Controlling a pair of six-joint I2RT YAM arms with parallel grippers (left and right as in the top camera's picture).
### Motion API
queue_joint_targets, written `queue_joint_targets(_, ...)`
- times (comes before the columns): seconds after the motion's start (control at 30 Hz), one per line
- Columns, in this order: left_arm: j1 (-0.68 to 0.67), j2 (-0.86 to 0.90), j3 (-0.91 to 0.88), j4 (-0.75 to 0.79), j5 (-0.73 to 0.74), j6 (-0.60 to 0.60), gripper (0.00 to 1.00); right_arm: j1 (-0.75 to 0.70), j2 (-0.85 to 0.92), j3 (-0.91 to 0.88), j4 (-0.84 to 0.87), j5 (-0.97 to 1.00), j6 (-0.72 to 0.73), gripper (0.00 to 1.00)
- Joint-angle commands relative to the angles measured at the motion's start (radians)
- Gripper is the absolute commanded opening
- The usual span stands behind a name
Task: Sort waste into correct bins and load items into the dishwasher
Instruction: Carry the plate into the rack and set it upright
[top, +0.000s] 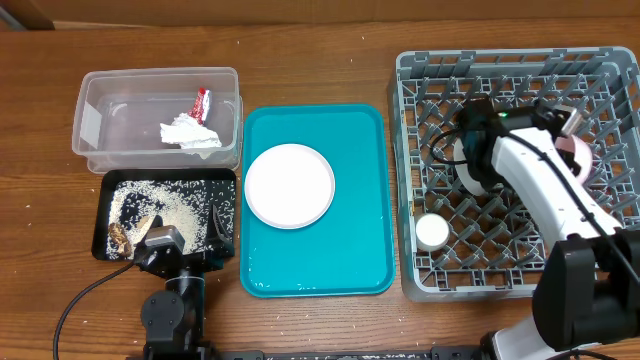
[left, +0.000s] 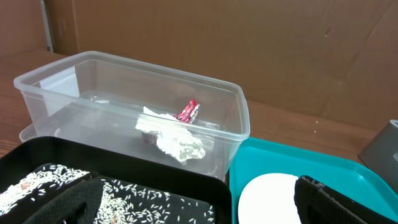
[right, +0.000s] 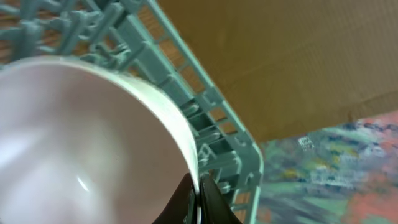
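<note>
My right gripper (top: 468, 140) (right: 199, 183) is shut on the rim of a pale bowl (right: 81, 137), which it holds above the grey dish rack (top: 520, 70) (right: 205, 99). A small white cup (top: 432, 232) sits in the rack's near left corner. The white plate (top: 290, 185) (left: 267, 199) lies on the teal tray (top: 350, 250). At the near edge of the black tray (top: 100, 215) (left: 124, 165), my left gripper (top: 175, 245) (left: 196, 202) stands open and holds nothing. That tray holds rice grains (top: 170, 200) (left: 124, 199) and brown scraps (top: 125, 235). In the clear tub (top: 100, 100) (left: 236, 118) lie a crumpled tissue (top: 190, 135) (left: 174, 137) and a red wrapper (top: 202, 102) (left: 188, 111).
The teal tray (left: 298, 162) lies between the two bins on the left and the dish rack on the right. A black cable (top: 75, 300) runs along the table's front left. The right arm (top: 540, 190) reaches across the rack from the near right corner.
</note>
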Motion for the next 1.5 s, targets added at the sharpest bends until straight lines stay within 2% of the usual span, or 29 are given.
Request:
queue_joint_targets(0.0,0.009,-0.01,-0.004,0.001,0.005,-0.01,1.0,0.034,0.018,0.003,0.004,-0.016,0.005,0.04)
queue_joint_targets(0.2,0.009,-0.01,-0.004,0.001,0.005,-0.01,1.0,0.09,0.018,-0.017,-0.003,0.0,0.008,0.04)
queue_joint_targets(0.47,0.009,-0.01,-0.004,0.001,0.005,-0.01,1.0,0.113,0.016,0.023,-0.132,0.195,0.008,0.04)
queue_joint_targets(0.83,0.009,-0.01,-0.004,0.001,0.005,-0.01,1.0,-0.013,0.014,0.02,-0.066,0.111,0.0,0.04)
queue_joint_targets(0.97,0.009,-0.01,-0.004,0.001,0.005,-0.01,1.0,-0.049,0.014,0.016,0.005,0.036,-0.095,0.04)
queue_joint_targets(1.47,0.009,-0.01,-0.004,0.001,0.005,-0.01,1.0,0.122,0.035,-0.029,0.012,0.021,-0.101,0.04)
